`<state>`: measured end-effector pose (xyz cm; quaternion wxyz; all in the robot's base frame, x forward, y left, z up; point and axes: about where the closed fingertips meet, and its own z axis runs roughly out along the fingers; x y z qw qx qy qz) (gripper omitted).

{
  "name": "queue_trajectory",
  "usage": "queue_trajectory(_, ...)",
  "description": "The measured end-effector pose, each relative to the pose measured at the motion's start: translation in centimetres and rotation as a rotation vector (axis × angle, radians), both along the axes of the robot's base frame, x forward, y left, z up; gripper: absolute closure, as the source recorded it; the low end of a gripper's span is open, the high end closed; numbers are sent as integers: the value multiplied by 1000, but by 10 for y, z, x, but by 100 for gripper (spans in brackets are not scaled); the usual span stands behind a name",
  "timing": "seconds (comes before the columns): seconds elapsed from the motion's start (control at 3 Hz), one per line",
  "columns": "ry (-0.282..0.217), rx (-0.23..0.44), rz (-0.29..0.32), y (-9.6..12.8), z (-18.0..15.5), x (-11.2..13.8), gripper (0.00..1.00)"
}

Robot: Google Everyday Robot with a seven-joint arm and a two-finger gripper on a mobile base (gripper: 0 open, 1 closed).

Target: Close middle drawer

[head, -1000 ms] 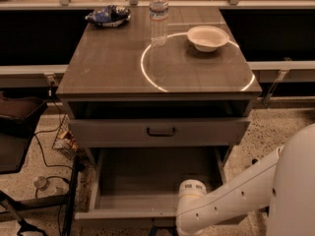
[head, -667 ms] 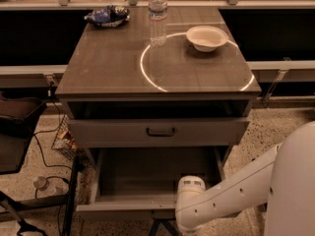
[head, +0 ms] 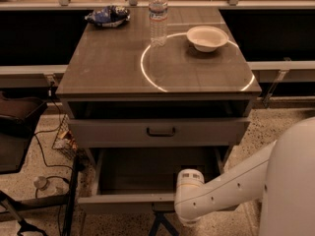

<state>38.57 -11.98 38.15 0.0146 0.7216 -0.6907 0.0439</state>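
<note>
The middle drawer (head: 129,202) is pulled far out below the cabinet top (head: 113,68). Its low flat front faces me and its long box (head: 147,171) is bare. Its handle only partly shows. My white arm (head: 231,186) reaches in from the right, with its wrist joint (head: 189,183) over the drawer's front right corner. A dark shape just under the drawer front, at the bottom edge, looks like the legs of a stand.
The taller-fronted top drawer (head: 160,131) stands slightly out above. A water bottle (head: 158,14), a white bowl (head: 207,37) and a blue chip bag (head: 107,16) stand on the top. A dark chair (head: 17,127) and cables (head: 44,156) are on the left.
The middle drawer's front has moved inward toward the cabinet. My arm's wrist joint has moved forward with it.
</note>
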Motion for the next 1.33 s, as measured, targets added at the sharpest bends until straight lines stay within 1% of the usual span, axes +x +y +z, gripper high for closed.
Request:
queue_trajectory(0.33,-6,-7,-16,-8,-9,13,100)
queue_trajectory(0.67,-17,-10,-4,-15,-17,27,100)
queue_trajectory(1.33,-92,-44,21,-36,-25,97,100)
